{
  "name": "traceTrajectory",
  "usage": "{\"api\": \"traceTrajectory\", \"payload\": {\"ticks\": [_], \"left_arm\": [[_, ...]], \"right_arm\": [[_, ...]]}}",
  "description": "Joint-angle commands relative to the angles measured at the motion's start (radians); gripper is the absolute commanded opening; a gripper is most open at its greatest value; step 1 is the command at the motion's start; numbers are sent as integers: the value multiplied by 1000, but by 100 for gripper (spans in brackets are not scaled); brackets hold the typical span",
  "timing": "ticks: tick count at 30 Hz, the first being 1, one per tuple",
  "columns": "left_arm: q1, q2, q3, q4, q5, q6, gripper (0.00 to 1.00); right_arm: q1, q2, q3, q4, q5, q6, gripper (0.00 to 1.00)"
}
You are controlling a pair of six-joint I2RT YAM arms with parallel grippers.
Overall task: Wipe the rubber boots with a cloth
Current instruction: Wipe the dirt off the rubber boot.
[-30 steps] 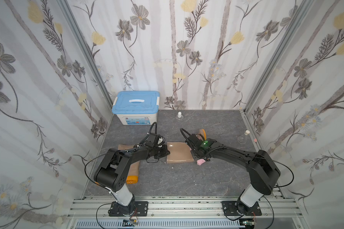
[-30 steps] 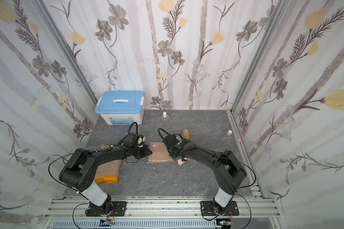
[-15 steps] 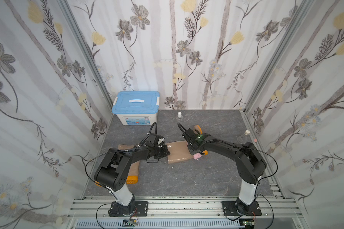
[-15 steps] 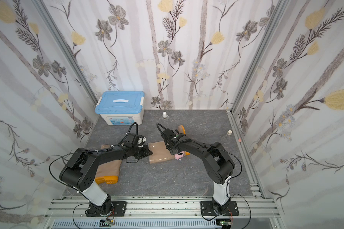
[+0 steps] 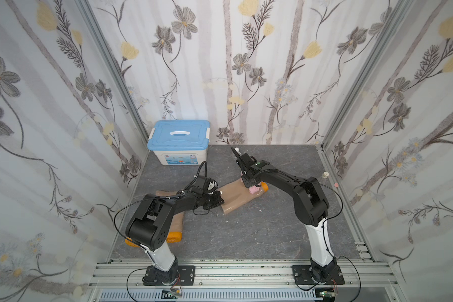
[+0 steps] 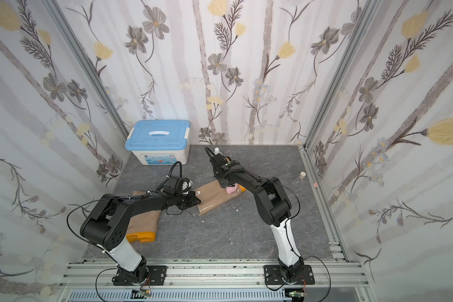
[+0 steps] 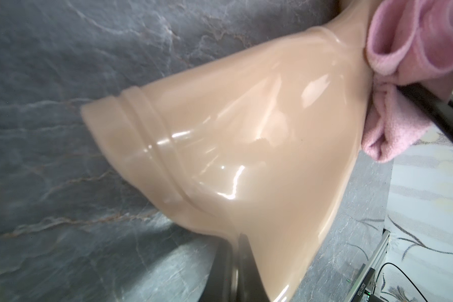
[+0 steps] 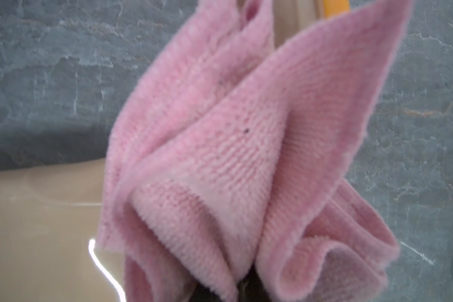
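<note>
Pressing a bunched, soft pink terry cloth (image 8: 220,157) against the ankle of a glossy tan rubber boot with an orange sole (image 5: 237,196), the right fingers (image 7: 429,112) are clenched on the cloth's gathered folds, near the middle of both top views. That boot lies on its side on the grey marbled bench (image 5: 246,235). The left fingers (image 7: 228,269) are clamped on the rim of its open shaft, at the bottom edge of the left wrist view. The second tan rubber boot (image 6: 144,222) lies at the lower left of the bench, partly under the left arm and well apart from the cloth. It likely remains to be done, so the job appears about midway. The shiny rubber looks slick, so a hard push from the cloth could swing the boot about the single pinch at its rim. It could also pull the thin rim out of the left fingers. The cloth is held only by a bunch, with loose corners hanging. A corner catching on the sole's edge could tug it free.
</note>
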Motion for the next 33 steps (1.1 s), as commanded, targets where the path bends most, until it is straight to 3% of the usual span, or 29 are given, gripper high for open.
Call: {"api": "traceTrajectory", "payload": {"ticks": [1,9,17,23,28,33], "left_arm": [[0,9,0,-53,7,28,0],[0,-5,-2,-76,-19,38,0],[28,-65,-8,-105,-76,38,0],[44,-65,-8,-114,-95,35,0],[61,-45,11,-118,-98,37,0],[74,-14,44,-113,-72,47,0]], "right_arm": [[-14,55,83,-3,43,-15,0],[-20,92,131,-80,53,5,0],[-37,-136,-227,-97,30,122,0],[23,-286,-394,-158,-33,219,0],[133,-310,-330,-227,-41,255,0],[154,-267,-197,-248,-30,226,0]]}}
